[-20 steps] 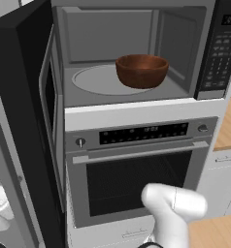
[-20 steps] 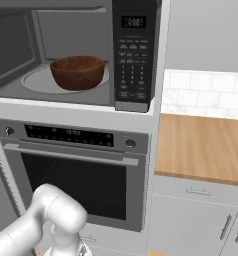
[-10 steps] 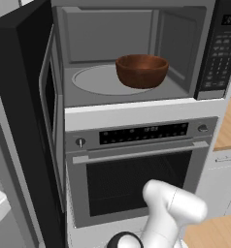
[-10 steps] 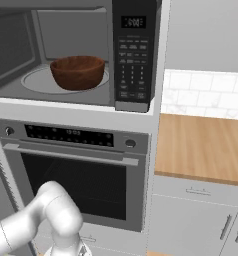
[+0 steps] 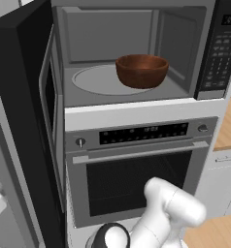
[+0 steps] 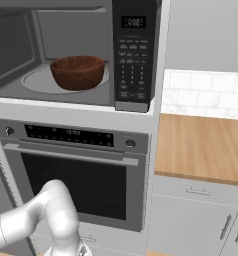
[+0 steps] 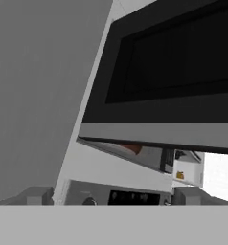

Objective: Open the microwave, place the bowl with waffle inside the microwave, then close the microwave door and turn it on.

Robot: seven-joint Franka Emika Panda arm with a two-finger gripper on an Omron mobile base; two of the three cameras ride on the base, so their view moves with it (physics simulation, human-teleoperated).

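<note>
The microwave (image 5: 219, 48) stands open, its grey cavity and round turntable (image 5: 95, 80) exposed. The microwave door (image 5: 25, 121) is swung far out to the left. The reddish-brown bowl (image 5: 141, 70) sits inside on the right part of the turntable, also seen as the bowl (image 6: 77, 72) from the right. The waffle is hidden. My arm (image 5: 171, 213) hangs low in front of the oven. In the hand view my gripper (image 7: 112, 196) is open with nothing between its fingers, looking at the outer face of the black door (image 7: 173, 62), with a sliver of the bowl (image 7: 132, 148) beyond.
A silver oven (image 5: 137, 169) with a horizontal handle sits directly under the microwave. A wooden counter (image 6: 206, 145) over grey cabinets (image 6: 191, 215) lies to the right. A grey wall panel (image 7: 39, 95) stands beside the open door.
My arm has shifted slightly left in front of the oven; a dark joint now shows at the bottom of the left base view. Bowl and door have not moved.
</note>
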